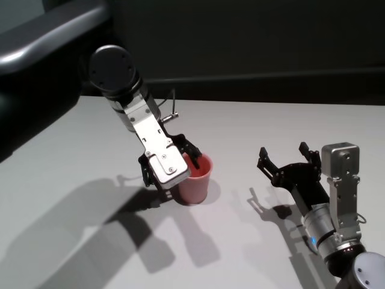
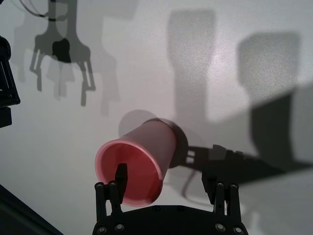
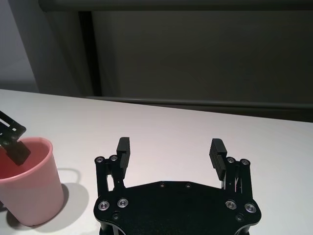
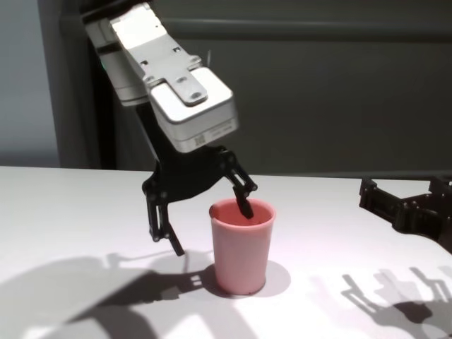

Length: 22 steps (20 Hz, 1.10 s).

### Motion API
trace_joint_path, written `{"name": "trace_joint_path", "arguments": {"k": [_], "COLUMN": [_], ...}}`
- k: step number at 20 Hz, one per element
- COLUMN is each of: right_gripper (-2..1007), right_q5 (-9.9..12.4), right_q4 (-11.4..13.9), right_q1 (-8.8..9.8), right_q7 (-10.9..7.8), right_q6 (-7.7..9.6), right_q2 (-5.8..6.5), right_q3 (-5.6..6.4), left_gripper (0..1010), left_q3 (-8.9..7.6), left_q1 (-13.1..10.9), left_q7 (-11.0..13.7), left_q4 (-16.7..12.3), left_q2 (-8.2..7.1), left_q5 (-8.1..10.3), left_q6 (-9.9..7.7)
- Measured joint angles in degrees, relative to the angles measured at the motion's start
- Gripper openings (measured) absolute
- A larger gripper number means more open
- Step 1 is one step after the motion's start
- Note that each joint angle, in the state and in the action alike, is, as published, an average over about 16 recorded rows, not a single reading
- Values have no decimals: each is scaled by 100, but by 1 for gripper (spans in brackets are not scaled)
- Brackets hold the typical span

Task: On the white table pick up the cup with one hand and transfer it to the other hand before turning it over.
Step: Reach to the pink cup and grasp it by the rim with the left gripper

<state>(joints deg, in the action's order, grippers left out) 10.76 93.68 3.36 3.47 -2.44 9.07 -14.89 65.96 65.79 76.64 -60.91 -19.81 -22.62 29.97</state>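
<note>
The pink cup stands upright on the white table, near the middle. My left gripper reaches down over it and is open. One of its fingers dips inside the rim, and the other hangs outside, apart from the cup's wall. The left wrist view looks into the cup's mouth between these spread fingers. My right gripper hovers low over the table to the right of the cup, open and empty. Its wrist view shows the cup off to one side of its fingertips.
A dark wall panel rises behind the table's far edge. A dark grey rounded body fills the upper left of the head view. Bare tabletop lies between the cup and the right gripper.
</note>
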Motion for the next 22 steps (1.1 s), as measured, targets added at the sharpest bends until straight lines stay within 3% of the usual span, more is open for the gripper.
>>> {"name": "trace_joint_path", "arguments": {"k": [22], "right_gripper": [1000], "right_q5": [0], "right_q4": [0], "right_q1": [0], "right_q7": [0], "right_q6": [0], "right_q2": [0], "right_q3": [0], "left_gripper": [999], "left_q3": [288], "left_q1": [59], "left_q7": [-203], "left_q4": [294], "left_q2": [66], "left_q5": [50], "left_q6": [46]}}
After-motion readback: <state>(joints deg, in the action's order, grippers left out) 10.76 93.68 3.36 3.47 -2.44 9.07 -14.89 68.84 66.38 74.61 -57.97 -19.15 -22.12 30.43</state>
